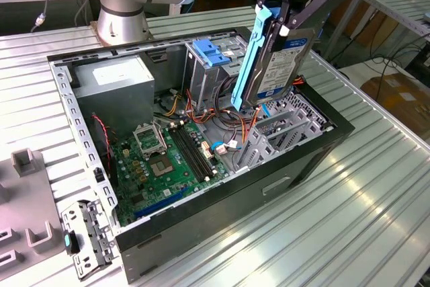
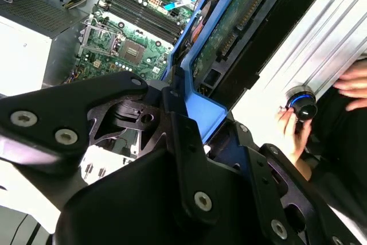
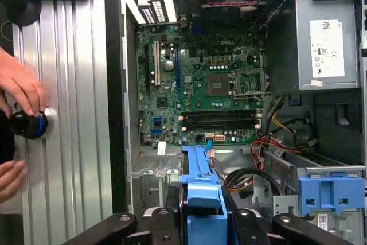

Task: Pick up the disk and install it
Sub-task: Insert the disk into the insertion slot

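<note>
The tool (image 1: 287,26) is clamped on the flat silver hard drive with blue plastic side rails (image 1: 277,62), holding it on edge and tilted over the open black computer case (image 1: 201,226) on the ribbed metal tabletop (image 1: 363,220), near the light-blue plastic bracket (image 1: 215,52). Beside the case, a person's hand (image 3: 20,87) grips a black knob (image 3: 26,124).

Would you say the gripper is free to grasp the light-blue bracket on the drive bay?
Probably not: the gripper is shut on the disk, held on edge above the case, though the bracket lies uncovered.
</note>
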Controlling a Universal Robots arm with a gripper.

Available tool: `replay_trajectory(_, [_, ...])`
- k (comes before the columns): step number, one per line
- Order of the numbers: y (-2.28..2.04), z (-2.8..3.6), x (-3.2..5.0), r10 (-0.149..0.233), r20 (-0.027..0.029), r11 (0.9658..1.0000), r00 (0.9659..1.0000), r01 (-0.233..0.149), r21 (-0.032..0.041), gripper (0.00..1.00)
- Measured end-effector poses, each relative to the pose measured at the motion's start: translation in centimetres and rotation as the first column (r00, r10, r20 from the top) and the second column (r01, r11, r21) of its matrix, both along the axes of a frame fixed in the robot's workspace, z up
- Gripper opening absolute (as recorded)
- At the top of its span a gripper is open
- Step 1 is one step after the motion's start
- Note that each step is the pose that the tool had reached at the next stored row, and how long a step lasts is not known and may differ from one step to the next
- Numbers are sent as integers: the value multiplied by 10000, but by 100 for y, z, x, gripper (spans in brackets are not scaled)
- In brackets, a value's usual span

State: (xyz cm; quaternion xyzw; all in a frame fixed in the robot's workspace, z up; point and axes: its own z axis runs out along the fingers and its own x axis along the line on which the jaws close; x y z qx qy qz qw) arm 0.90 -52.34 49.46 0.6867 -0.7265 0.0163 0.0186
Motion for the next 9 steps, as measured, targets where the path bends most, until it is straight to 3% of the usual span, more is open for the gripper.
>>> replay_trajectory(7, [0, 0, 1, 0, 0, 10000, 10000, 0, -1, 37])
replay_trajectory(9, [0, -1, 40, 0, 1, 10000, 10000, 0, -1, 37])
